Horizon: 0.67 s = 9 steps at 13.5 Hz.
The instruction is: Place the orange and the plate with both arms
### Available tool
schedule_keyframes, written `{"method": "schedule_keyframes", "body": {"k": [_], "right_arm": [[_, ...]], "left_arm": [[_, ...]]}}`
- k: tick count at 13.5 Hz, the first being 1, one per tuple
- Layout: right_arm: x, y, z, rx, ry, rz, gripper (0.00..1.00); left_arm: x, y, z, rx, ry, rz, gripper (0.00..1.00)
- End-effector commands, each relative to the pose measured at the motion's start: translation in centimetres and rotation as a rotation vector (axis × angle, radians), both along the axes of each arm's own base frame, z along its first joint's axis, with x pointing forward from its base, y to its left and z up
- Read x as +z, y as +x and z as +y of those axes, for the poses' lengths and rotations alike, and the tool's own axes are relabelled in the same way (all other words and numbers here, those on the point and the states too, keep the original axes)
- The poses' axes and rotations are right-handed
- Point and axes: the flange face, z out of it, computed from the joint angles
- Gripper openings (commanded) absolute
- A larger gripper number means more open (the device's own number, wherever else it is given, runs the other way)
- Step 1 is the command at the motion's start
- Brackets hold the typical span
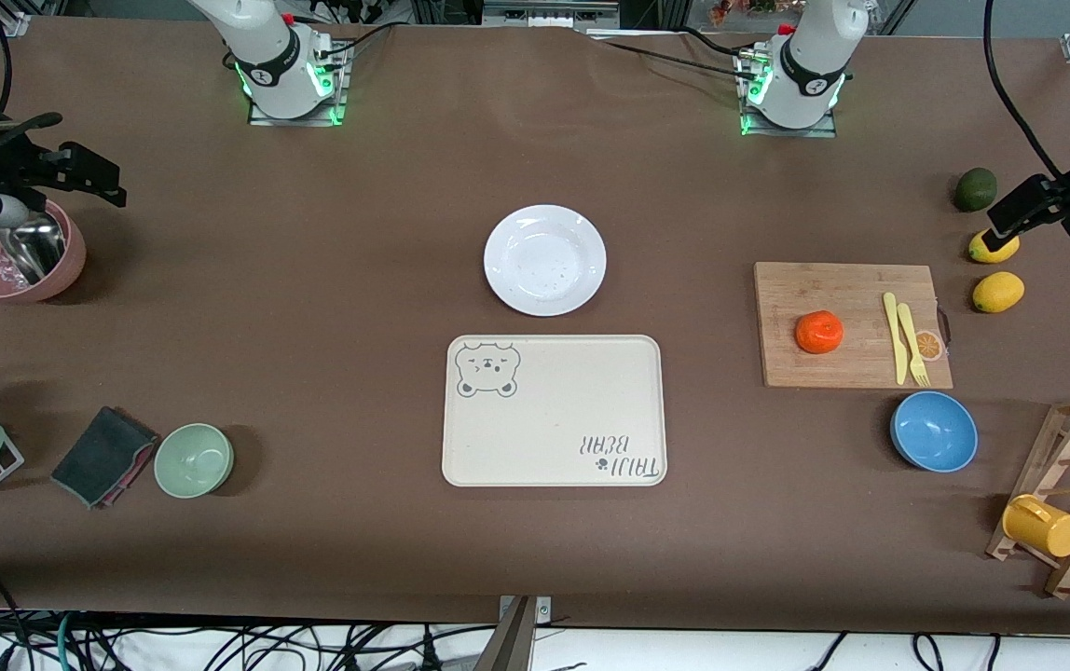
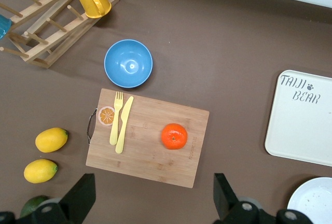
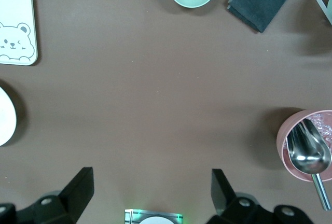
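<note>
The orange (image 1: 819, 332) sits on a wooden cutting board (image 1: 852, 363) toward the left arm's end of the table; it also shows in the left wrist view (image 2: 174, 136). The white plate (image 1: 544, 260) lies at the table's middle, empty, farther from the front camera than the cream bear tray (image 1: 554, 429). Its edge shows in both wrist views (image 2: 314, 200) (image 3: 5, 115). My left gripper (image 1: 1043, 210) (image 2: 153, 195) is open and empty, up over the lemons. My right gripper (image 1: 41, 186) (image 3: 151, 190) is open and empty, up over the pink bowl.
A yellow knife and fork (image 1: 903, 337) lie on the board. Two lemons (image 1: 998, 292), an avocado (image 1: 975, 189), a blue bowl (image 1: 934, 431) and a rack with a yellow mug (image 1: 1043, 527) are nearby. A pink bowl with a scoop (image 1: 18, 256), a green bowl (image 1: 194, 459) and a cloth (image 1: 103, 456) lie at the right arm's end.
</note>
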Motion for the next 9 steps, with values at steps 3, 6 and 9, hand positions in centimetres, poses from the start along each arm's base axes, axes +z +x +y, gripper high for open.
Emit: {"method": "schedule_keyframes", "body": {"k": [3, 6, 9], "right_arm": [[0.7, 0.0, -0.1, 0.0, 0.01, -0.012, 1.0], [0.7, 0.0, -0.1, 0.0, 0.004, -0.009, 1.0], [0.6, 0.0, 0.0, 0.001, 0.005, -0.006, 1.0]], "left_arm": [[0.4, 0.3, -0.2, 0.018, 0.019, 0.009, 1.0], [0.2, 0.2, -1.5, 0.087, 0.012, 0.022, 1.0], [0.1, 0.1, -1.7, 0.084, 0.014, 0.029, 1.0]]}}
